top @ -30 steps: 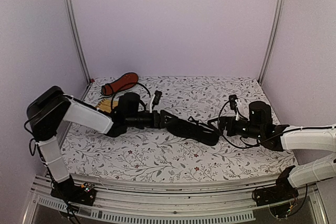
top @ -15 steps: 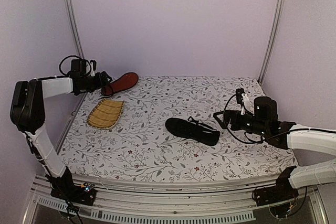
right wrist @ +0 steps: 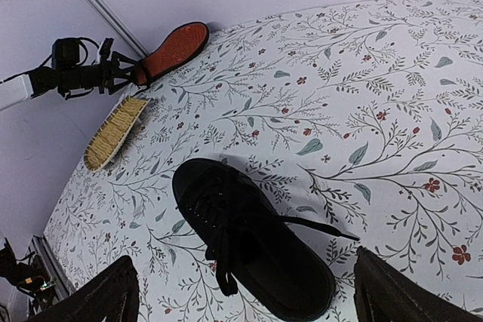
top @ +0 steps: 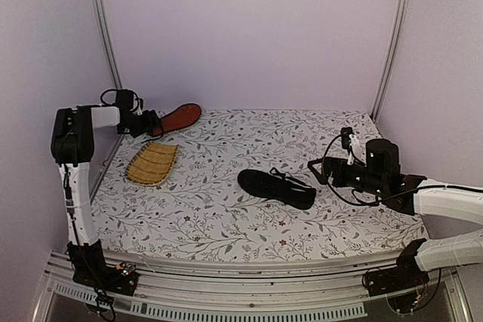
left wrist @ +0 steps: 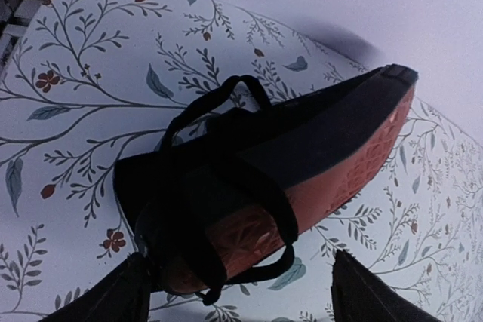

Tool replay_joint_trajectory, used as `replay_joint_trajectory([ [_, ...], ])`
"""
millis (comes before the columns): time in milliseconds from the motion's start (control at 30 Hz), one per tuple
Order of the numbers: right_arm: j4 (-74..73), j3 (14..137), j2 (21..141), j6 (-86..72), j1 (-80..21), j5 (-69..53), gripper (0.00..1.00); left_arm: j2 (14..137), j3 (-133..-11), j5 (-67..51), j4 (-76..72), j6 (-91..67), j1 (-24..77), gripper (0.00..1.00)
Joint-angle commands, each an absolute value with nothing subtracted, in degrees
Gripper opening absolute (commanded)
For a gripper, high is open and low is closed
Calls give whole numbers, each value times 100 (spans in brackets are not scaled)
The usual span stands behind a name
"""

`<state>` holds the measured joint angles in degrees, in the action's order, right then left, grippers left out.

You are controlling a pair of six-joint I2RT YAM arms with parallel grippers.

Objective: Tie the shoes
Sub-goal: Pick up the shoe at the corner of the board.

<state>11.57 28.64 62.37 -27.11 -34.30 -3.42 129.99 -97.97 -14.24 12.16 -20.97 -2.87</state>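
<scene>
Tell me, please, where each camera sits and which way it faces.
Top external: above and behind the bases, looking down at the table; both arms show.
Left wrist: on the left arm, facing the tipped shoe; left end effector fingers show.
Right wrist: on the right arm, facing the upright shoe; right end effector fingers show.
Shared: all three show the tipped shoe.

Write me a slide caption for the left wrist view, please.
Open left gripper frames the near end of a black canvas shoe tipped sideways, reddish-orange sole showing.
</scene>
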Motion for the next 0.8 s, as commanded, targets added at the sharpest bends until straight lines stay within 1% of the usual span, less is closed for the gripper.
replay_joint_trajectory([
  [0,1213,2784,6078,-2808,-3401,-302,99,13333,-10085,-1396,1538,-2030,-357,83],
  [167,1213,2703,6057,-2836,-3402,-334,99,13379,-9998,-1574,1246,-2079,-393,85],
  [433,1211,2636,5945,-2850,-3397,-433,99,14055,-10838,-1886,1483,-1989,-490,85],
  [500,1213,2620,5902,-2849,-3400,-464,99,14168,-10947,-1959,1495,-1926,-500,83],
  [567,1210,2597,5891,-2840,-3400,-466,99,14226,-11002,-2068,1490,-1841,-495,76],
  [600,1205,2592,5884,-2839,-3402,-459,99,14216,-10984,-2092,1463,-1779,-495,70],
  [733,1217,2586,5951,-2847,-3401,-472,99,14004,-10734,-2204,1154,-1631,-488,45],
  [767,1226,2596,5970,-2841,-3397,-486,99,13916,-10614,-2223,1040,-1605,-484,40],
])
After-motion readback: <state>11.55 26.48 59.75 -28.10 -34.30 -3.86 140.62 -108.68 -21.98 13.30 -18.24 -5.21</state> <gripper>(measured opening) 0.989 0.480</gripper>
